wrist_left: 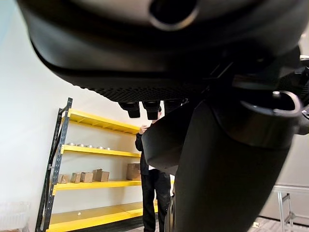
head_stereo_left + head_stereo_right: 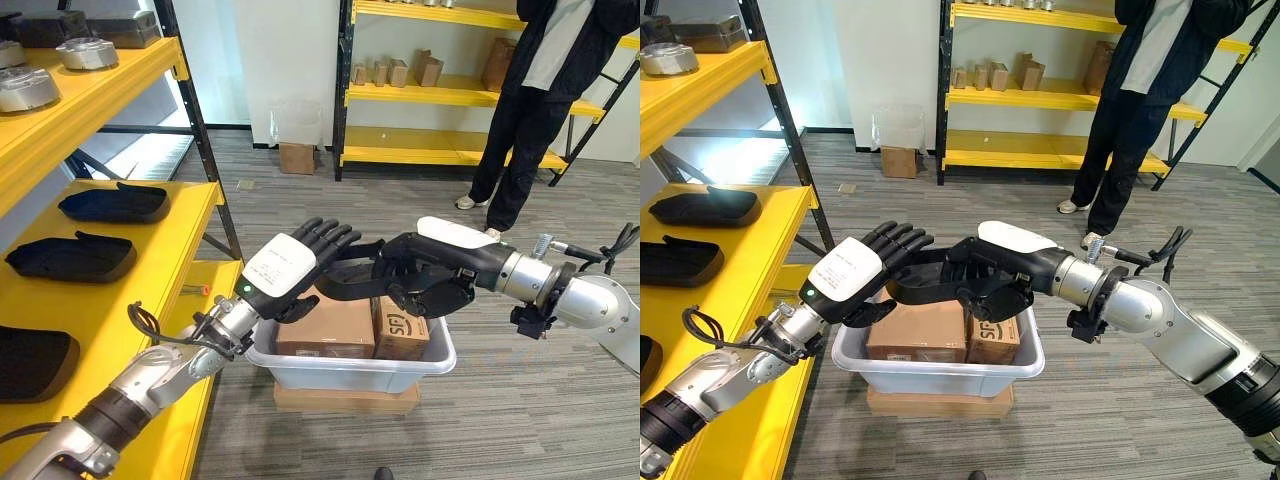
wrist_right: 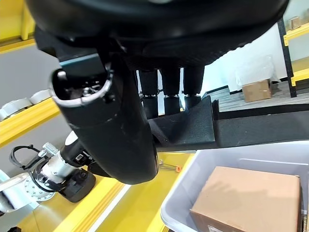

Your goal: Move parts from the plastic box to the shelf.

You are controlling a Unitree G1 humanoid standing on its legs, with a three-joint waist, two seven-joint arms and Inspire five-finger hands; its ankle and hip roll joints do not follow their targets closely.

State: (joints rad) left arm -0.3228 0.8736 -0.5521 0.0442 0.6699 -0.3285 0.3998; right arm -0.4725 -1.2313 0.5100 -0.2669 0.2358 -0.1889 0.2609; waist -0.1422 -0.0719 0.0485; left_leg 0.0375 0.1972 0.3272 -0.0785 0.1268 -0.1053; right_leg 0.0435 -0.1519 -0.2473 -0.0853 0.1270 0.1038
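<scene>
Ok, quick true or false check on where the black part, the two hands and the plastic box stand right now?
1. The black part is held above the plastic box. True.
2. The right hand is open and empty. False: its fingers curl round the black part.
3. The left hand is by the part's other end. True.
4. The plastic box is empty. False: cardboard boxes lie in it.
5. Black parts already lie on the yellow shelf. True.

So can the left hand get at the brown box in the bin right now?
Probably not: the left hand is on the black part that the right hand grips, and the part hangs above the brown box.
</scene>
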